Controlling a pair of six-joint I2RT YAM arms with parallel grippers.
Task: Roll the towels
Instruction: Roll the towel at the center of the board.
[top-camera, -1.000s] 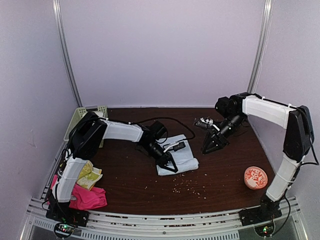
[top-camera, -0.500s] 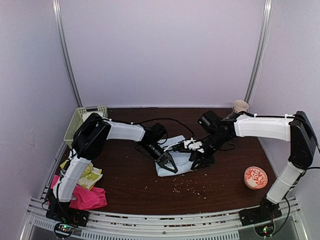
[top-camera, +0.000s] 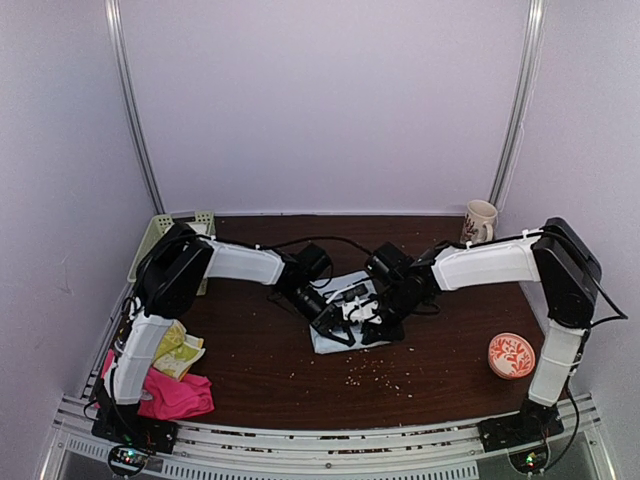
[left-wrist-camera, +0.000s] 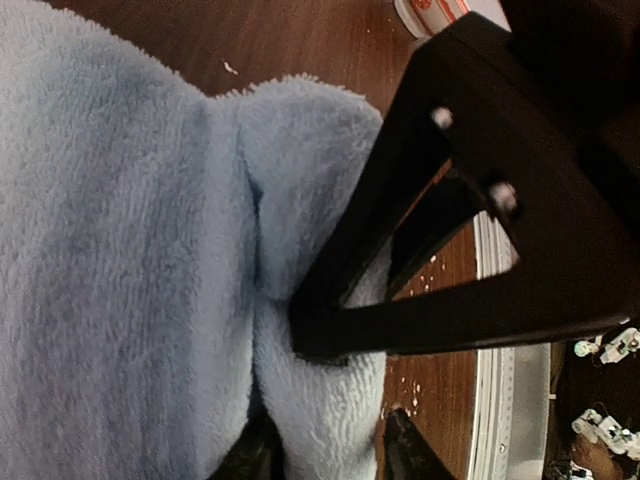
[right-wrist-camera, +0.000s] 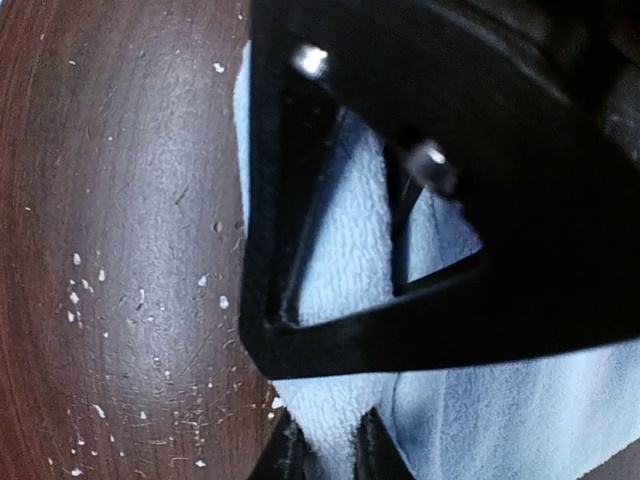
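Towel in work: pale blue towel (left-wrist-camera: 120, 250), lying on the table (top-camera: 250, 350) at the centre of the overhead view; a raised fold runs down it in the left wrist view.
Left claw: left gripper (left-wrist-camera: 330, 455), tips at the bottom edge of its wrist view, part-way apart astride that fold. The frame nearly cuts the tips off, so whether they pinch the cloth cannot be told.
Right claw: right gripper (right-wrist-camera: 330, 452), tips drawn close together at the bottom of its wrist view, nipping the towel's edge where it meets the bare wood.
Obstruction: both arms meet over the towel from left and right and hide its middle from overhead; black finger frames fill the right part of each wrist view.
Other towels: yellow-green patterned towel (top-camera: 180, 350) and hot-pink towel (top-camera: 175, 395), touching, lower left, beside the left arm's base.
Basket: pale green slotted basket (top-camera: 185, 217), left edge, partly behind the left arm.
Mug: cream mug (top-camera: 479, 221), upright, upper right.
Bowl: round bowl (top-camera: 512, 355), lower right, well apart from the towel.
Markings: red-and-white pattern on the bowl; darker motif on the mug's side.
Cable: black cable (top-camera: 340, 238), looping above the towel.
Litter: pale crumbs (top-camera: 375, 375), scattered on the wood just below the towel.
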